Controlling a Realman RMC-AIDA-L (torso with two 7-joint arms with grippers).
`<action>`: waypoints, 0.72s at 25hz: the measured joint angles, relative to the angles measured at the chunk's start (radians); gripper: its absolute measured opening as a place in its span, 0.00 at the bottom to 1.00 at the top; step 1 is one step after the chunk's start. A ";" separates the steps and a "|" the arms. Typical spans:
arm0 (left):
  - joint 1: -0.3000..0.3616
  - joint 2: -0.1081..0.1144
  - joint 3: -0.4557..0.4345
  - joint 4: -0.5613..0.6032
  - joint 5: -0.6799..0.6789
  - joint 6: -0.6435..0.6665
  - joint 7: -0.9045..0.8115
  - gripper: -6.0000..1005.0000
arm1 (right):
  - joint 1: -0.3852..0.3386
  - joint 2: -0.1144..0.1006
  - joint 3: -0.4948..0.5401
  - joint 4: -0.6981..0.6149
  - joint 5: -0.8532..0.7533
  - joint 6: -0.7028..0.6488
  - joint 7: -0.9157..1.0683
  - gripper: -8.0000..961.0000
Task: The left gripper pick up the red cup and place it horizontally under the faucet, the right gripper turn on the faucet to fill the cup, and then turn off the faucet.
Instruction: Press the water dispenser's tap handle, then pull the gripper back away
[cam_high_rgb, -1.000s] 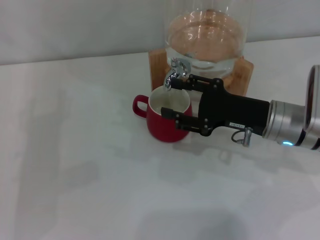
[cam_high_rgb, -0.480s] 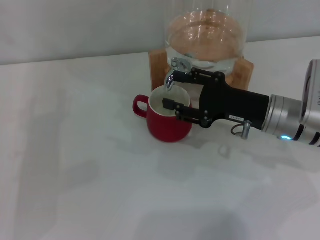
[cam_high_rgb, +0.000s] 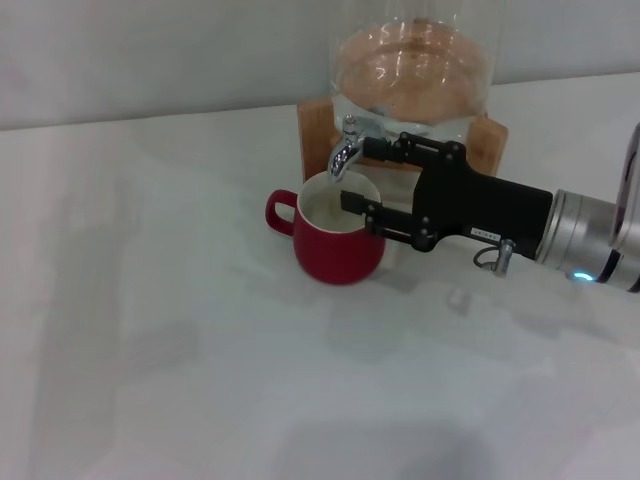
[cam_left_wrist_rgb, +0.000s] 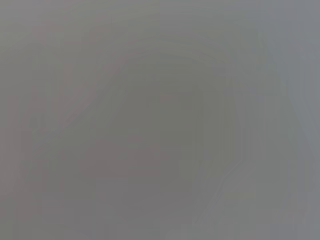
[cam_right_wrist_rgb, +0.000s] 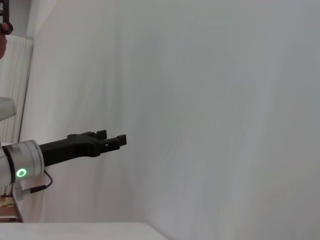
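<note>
red cup (cam_high_rgb: 338, 238): upright on white table (cam_high_rgb: 180, 350), under faucet (cam_high_rgb: 345, 150) spout | right gripper (cam_high_rgb: 355, 175): fingers spread, one at faucet, one over cup rim | glass dispenser (cam_high_rgb: 410, 80) in wooden stand (cam_high_rgb: 315, 125) behind | left gripper (cam_right_wrist_rgb: 116, 140): away from the cup, its fingers spread apart

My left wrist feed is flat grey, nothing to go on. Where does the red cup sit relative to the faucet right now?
Observer: The red cup stands upright on the table, its mouth directly under the spout of the faucet, handle toward the robot's left.
Operator: And the right gripper?
Observer: The right gripper is open at the faucet, with its upper finger against the tap and its lower finger over the cup's rim.
Operator: Where is my left gripper?
Observer: It is not in the head view. The right wrist view shows the left gripper held out in the air before a plain white surface.
</note>
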 joint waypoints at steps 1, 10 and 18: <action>0.000 0.000 0.000 0.000 0.000 0.004 0.000 0.83 | -0.002 0.000 0.000 -0.001 0.003 0.000 -0.001 0.70; -0.006 0.002 0.000 0.000 0.000 0.020 0.000 0.83 | -0.016 -0.003 0.000 -0.004 0.012 0.000 -0.004 0.70; -0.006 0.002 0.000 0.000 0.000 0.021 0.001 0.83 | -0.044 -0.007 0.012 -0.007 0.031 0.009 -0.025 0.70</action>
